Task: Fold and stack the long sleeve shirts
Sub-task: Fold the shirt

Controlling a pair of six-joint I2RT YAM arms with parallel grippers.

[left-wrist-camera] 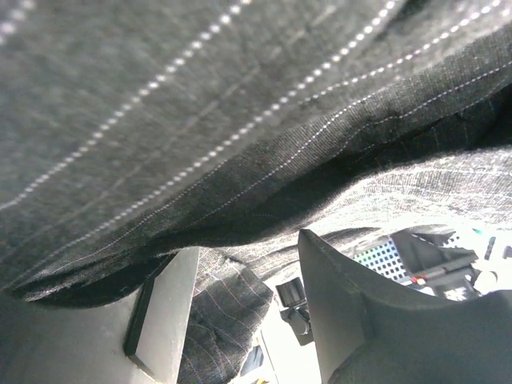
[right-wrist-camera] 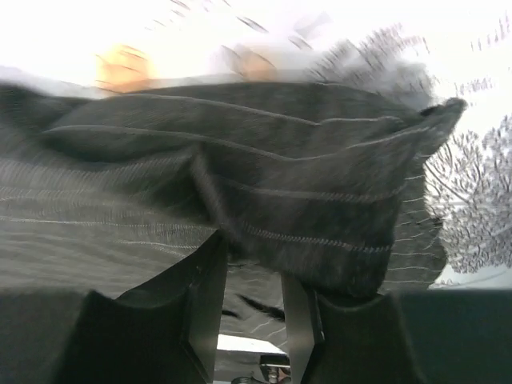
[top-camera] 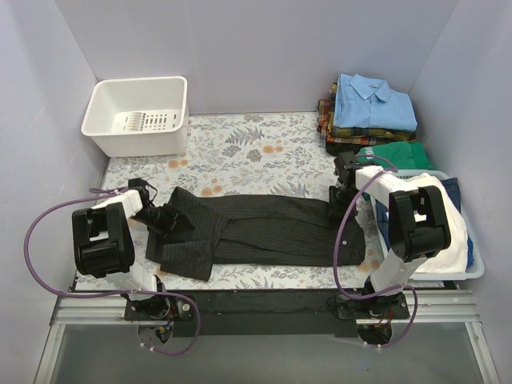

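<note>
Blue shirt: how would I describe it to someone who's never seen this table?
At the table's far right corner sits a stack of folded shirts. The blue shirt lies on top: the only plain light-blue one, with plaid shirts under it and a green shirt in front.

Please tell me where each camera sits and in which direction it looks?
Top external: above, behind the arms, looking down on the floral-patterned table; left arm and right arm show, the black pinstriped trousers between them.
Left wrist: on the left arm, looking along its fingers into trouser cloth.
Right wrist: on the right arm, looking past its fingers at a folded trouser edge.
Shared: all views show those trousers.
</note>
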